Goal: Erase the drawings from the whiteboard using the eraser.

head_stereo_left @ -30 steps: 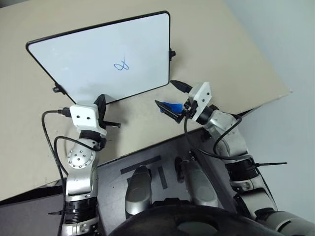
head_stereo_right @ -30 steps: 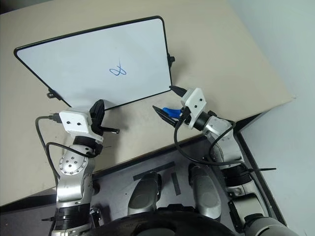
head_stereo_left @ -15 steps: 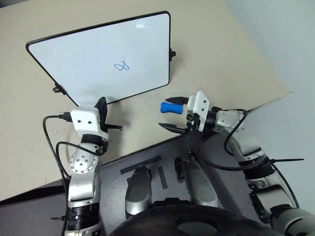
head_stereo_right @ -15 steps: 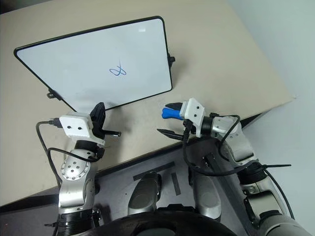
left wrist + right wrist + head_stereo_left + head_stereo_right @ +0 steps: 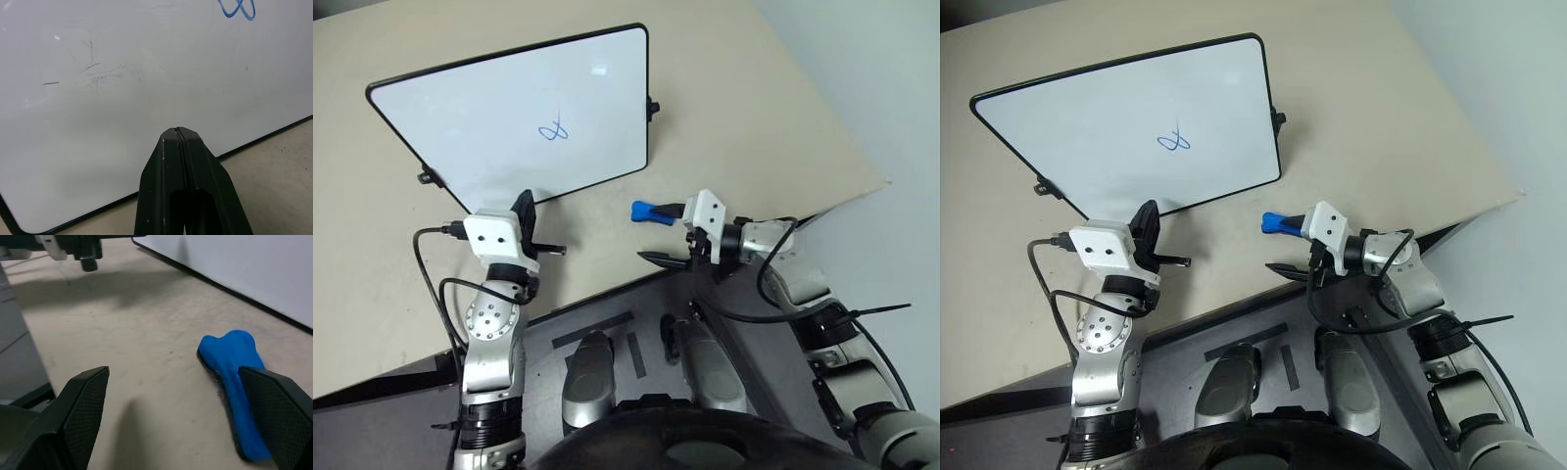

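Note:
The whiteboard (image 5: pixel 489 108) stands propped up on the beige table with the drawings (image 5: pixel 553 131), a small blue looped scribble, right of its middle. The blue bone-shaped eraser (image 5: pixel 646 211) lies on the table just off the board's near right corner. My right gripper (image 5: pixel 656 233) points left, low over the table and open wide. In the right wrist view the eraser (image 5: pixel 234 382) rests against one finger (image 5: pixel 276 416) and the other finger stands well clear of it. My left gripper (image 5: pixel 178 134) is shut on nothing, its tip at the board's near edge (image 5: pixel 524 204).
The table's front edge (image 5: pixel 607 284) runs diagonally just behind both grippers, with dark floor and grey tape strips (image 5: pixel 592 328) below it. Small black knobs (image 5: pixel 653 106) stick out from the board's sides. Bare tabletop lies right of the board.
My right gripper has swung round to point left and sunk toward the table, staying open. The eraser has stayed where it lay. The left gripper has hardly moved.

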Available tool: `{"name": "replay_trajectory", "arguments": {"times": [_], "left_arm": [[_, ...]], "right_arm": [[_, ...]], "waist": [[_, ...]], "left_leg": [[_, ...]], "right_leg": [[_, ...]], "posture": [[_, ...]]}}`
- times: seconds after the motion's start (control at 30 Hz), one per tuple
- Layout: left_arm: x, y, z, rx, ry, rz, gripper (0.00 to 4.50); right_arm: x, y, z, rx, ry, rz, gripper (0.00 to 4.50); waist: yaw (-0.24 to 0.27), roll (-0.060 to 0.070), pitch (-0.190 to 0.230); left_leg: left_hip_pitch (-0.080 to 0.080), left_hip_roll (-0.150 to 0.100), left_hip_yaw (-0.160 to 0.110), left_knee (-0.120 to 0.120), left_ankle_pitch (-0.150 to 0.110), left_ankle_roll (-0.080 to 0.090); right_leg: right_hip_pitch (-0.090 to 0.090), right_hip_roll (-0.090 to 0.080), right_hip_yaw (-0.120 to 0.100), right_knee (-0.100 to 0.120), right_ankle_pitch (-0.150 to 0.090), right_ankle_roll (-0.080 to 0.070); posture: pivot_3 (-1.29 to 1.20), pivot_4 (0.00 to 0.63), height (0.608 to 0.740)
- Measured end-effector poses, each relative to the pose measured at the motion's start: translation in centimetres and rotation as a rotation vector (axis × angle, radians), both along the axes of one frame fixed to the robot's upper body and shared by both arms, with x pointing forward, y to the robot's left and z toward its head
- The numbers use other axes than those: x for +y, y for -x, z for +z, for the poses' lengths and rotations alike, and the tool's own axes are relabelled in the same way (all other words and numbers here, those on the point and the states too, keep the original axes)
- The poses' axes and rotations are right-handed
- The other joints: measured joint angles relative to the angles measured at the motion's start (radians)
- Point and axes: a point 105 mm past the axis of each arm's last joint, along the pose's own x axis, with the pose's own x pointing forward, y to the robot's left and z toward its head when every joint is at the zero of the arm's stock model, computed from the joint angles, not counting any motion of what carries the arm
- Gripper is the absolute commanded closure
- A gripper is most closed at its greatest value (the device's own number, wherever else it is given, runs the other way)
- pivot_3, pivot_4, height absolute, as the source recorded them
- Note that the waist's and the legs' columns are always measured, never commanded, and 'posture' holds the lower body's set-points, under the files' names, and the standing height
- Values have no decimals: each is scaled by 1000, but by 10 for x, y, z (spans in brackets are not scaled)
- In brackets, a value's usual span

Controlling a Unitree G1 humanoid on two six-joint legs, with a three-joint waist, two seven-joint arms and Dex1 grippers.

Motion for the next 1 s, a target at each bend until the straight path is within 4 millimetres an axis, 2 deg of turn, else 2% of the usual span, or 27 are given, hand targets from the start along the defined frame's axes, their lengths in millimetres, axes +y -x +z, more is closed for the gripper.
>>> {"name": "replay_trajectory", "arguments": {"times": [0.13, 0.23, 0.6, 0.63, 0.83, 1.0], "left_arm": [[-1, -2, 1, -10, 5, -2, 4500], [-1, -2, 0, -11, 8, 0, 4500], [-1, 2, -3, -12, 15, 7, 4500], [0, 2, -3, -13, 14, 8, 4500], [3, 2, -1, -21, 1, 14, 4500], [3, 2, -1, -24, -3, 11, 4500]], "right_arm": [[-1, -5, 0, -14, 11, -4, 29], [-1, -9, 0, -26, 23, -12, 517], [-6, -25, 2, -90, 35, -76, 4356], [-5, -25, 2, -94, 34, -75, 4465], [-2, -26, 9, -138, 19, -62, 4465], [22, -32, 54, -341, -37, 20, 4465]], "waist": [[0, 0, 0], [0, 0, 0], [0, 0, 0], [0, 0, 0], [-1, 0, 0], [-5, 0, 0]], "left_leg": [[0, 0, 0, 0, 0, -1], [0, 0, 0, 0, -1, -1], [0, 0, -1, 0, -1, -1], [0, 1, -1, 0, -1, -1], [0, 1, 0, 0, -1, -1], [0, 1, 0, -1, -1, -1]], "right_leg": [[0, 0, 0, 0, 0, 0], [0, 0, 0, 0, 0, 0], [0, 0, 0, 0, 0, 0], [0, 0, 0, 0, 0, 0], [-1, 0, 0, 0, 1, -1], [-3, 1, 0, 0, 2, -3]], "posture": [[0, 150, 740], [0, 150, 740], [0, 150, 740], [0, 150, 740], [0, 150, 740], [0, 150, 740]]}}
